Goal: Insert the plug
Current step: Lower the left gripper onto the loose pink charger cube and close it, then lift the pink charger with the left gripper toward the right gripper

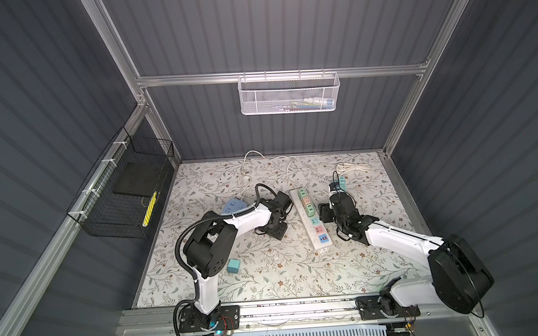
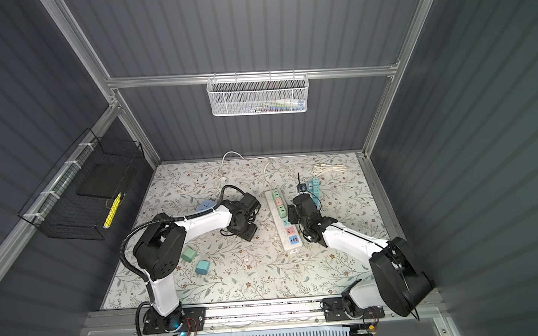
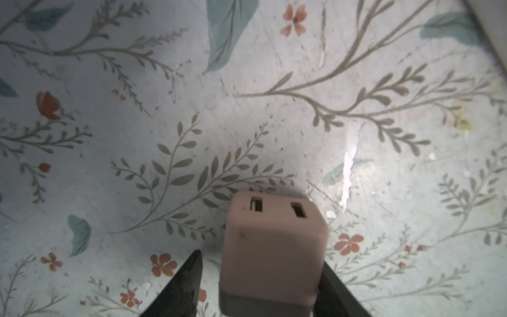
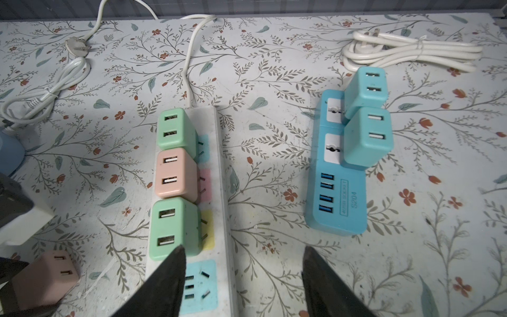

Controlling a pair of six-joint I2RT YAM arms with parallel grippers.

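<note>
Left claw [image 3: 262, 260] was partly open around the pink plug [image 3: 274, 247]. One finger [image 3: 186, 282] stood clear of it and the other sat against its side, so there was no real grip. The plug rested low on the tabletop [image 3: 137, 109], USB ports facing away from the claw, prongs not visible.

My read of the step: grasp stage, plug not yet inserted.

White power strip [image 4: 218, 164] lay between the two claws, with three plugs already seated. A free blue socket [image 4: 200, 285] lay partly under one fingertip of the right claw [image 4: 243, 247], which was wide open and empty over the strip. Blue strip [image 4: 337, 203] lay ahead of the right claw.

The next move likely calls for closing squarely on the plug, lifting it, aiming the prongs at a free socket and pressing straight in.
</note>
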